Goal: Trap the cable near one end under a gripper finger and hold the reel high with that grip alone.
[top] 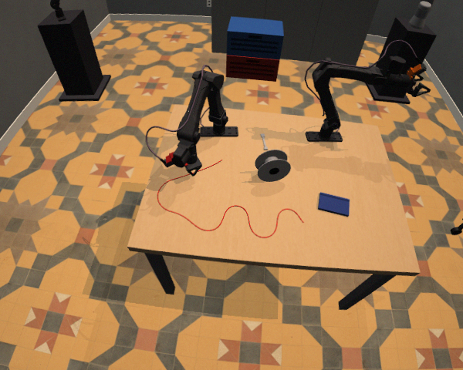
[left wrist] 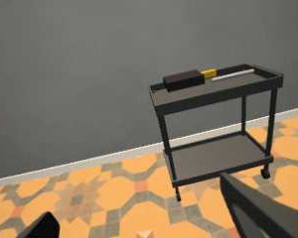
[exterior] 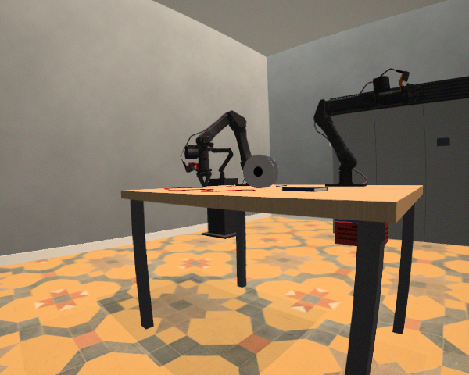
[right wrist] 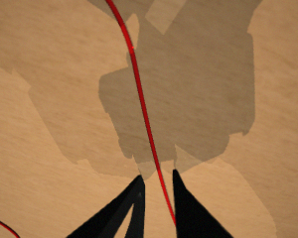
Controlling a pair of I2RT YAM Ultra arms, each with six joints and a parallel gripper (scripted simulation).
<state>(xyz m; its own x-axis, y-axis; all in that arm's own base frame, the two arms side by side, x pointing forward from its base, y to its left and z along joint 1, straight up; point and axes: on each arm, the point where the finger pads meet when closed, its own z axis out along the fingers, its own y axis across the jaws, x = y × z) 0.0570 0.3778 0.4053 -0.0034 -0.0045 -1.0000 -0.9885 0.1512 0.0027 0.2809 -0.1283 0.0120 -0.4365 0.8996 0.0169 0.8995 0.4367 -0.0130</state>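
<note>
The red cable (top: 234, 206) (exterior: 210, 188) (right wrist: 139, 84) lies in loose waves on the table (top: 343, 247) (exterior: 348, 201), with one end near the left rear. The grey reel (top: 272, 165) (exterior: 260, 171) stands on its rims in the middle of the table, apart from the cable. My right gripper (top: 194, 170) (exterior: 204, 181) (right wrist: 158, 178) hangs low over that cable end. Its fingers are a little apart, with the cable running between the tips. My left gripper (top: 421, 81) (left wrist: 135, 200) is wide open and empty, stretched out high beyond the table's far right side, facing the wall.
A flat blue pad (top: 333, 203) (exterior: 303, 188) lies right of the reel. A small pale piece (top: 263, 141) lies behind the reel. A blue and red cabinet (top: 255, 48) and black pedestals stand on the floor. A dark cart (left wrist: 214, 94) shows in the left wrist view.
</note>
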